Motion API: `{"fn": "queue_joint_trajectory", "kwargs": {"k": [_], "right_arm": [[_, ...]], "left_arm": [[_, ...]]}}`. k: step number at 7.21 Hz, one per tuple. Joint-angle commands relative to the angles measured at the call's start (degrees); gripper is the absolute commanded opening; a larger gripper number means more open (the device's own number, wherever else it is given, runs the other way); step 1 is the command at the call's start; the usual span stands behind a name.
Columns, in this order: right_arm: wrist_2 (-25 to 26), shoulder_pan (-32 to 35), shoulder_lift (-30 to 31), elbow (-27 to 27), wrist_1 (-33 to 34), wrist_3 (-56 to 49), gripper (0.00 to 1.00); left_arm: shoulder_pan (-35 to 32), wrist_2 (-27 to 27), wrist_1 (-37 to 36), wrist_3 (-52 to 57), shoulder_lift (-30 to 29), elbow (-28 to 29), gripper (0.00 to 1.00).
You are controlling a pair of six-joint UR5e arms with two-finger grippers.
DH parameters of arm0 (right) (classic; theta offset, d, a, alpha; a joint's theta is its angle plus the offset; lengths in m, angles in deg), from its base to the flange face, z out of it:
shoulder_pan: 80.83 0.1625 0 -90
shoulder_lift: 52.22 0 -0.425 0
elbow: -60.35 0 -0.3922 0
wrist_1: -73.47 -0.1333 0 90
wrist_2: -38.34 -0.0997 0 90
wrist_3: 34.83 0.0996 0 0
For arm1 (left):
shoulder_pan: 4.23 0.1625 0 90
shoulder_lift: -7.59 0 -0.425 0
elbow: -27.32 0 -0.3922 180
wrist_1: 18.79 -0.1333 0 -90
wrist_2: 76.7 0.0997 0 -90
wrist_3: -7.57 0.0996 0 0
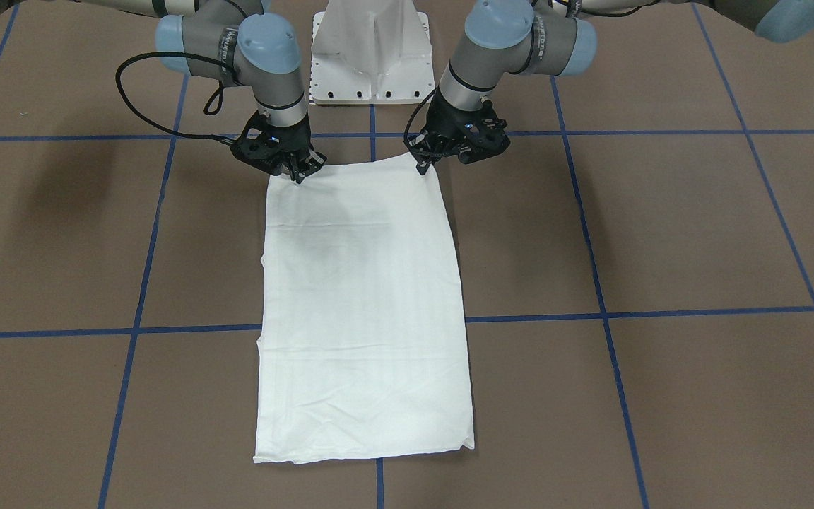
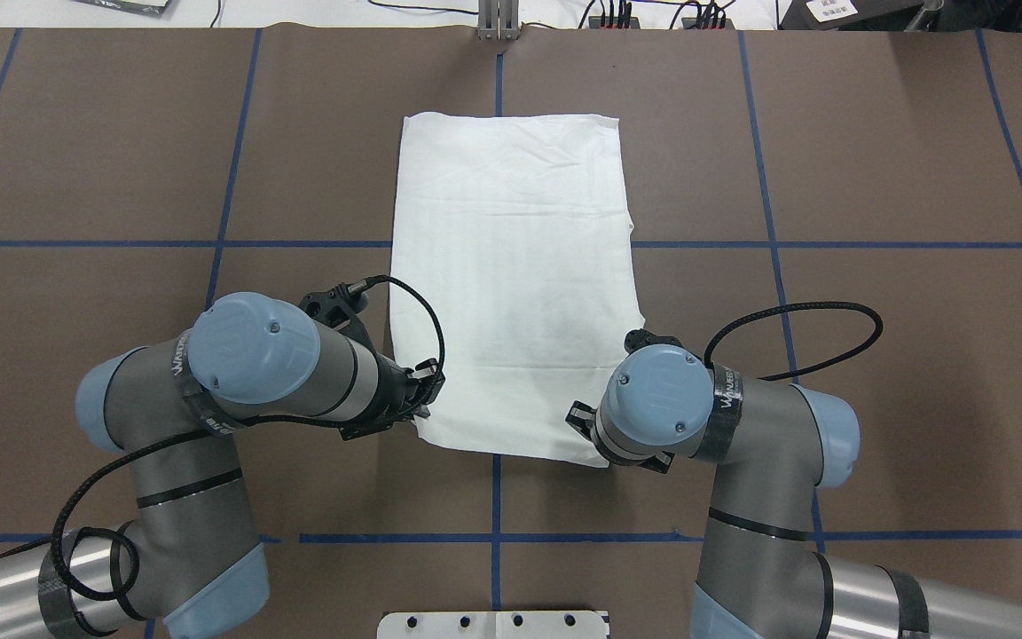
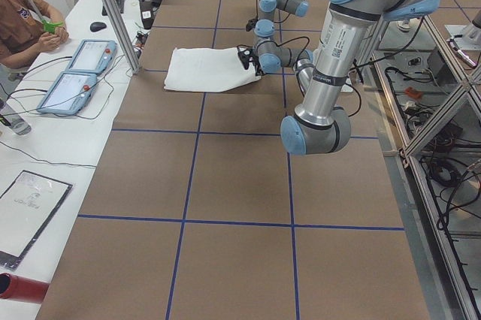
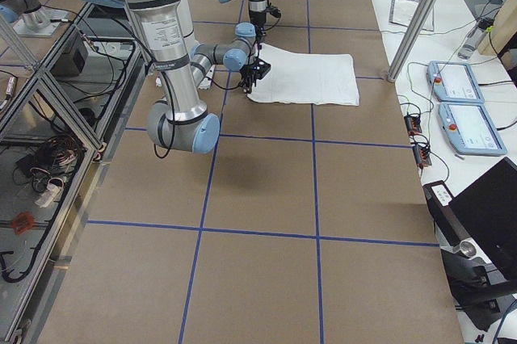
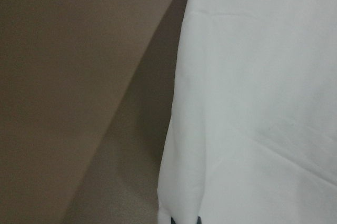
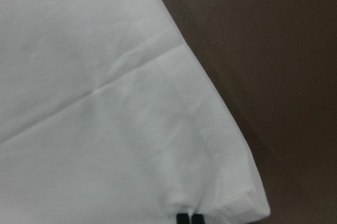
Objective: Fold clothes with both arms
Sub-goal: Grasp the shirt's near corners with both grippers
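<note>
The white T-shirt lies on the brown table, its near left corner lifted, as a long folded rectangle, running away from the robot. Its text, collar and label are hidden. My left gripper is at the shirt's near corner on my left, shut on the hem, and the left wrist view shows white cloth between its tips. My right gripper is at the other near corner, shut on the stitched hem corner. In the overhead view my right wrist hides it.
The white pedestal base stands just behind the two grippers. Blue tape lines cross the brown table. Beyond the far edge, a side bench holds two tablets, with a seated person.
</note>
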Motion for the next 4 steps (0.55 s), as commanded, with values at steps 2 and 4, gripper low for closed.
{"fn": "queue_joint_trajectory", "kwargs": {"k": [2, 4], "right_arm": [[-0.7, 0.2, 0.3, -1.9, 0.1, -0.2, 0.0], [-0.8, 0.3, 1.9, -7.1, 0.7, -0.2, 0.0]], "left_arm": [[-0.1, -0.2, -1.3, 0.0, 0.1, -1.8, 0.0], [0.2, -1.8, -5.6, -0.1, 0.8, -7.5, 0.0]]}}
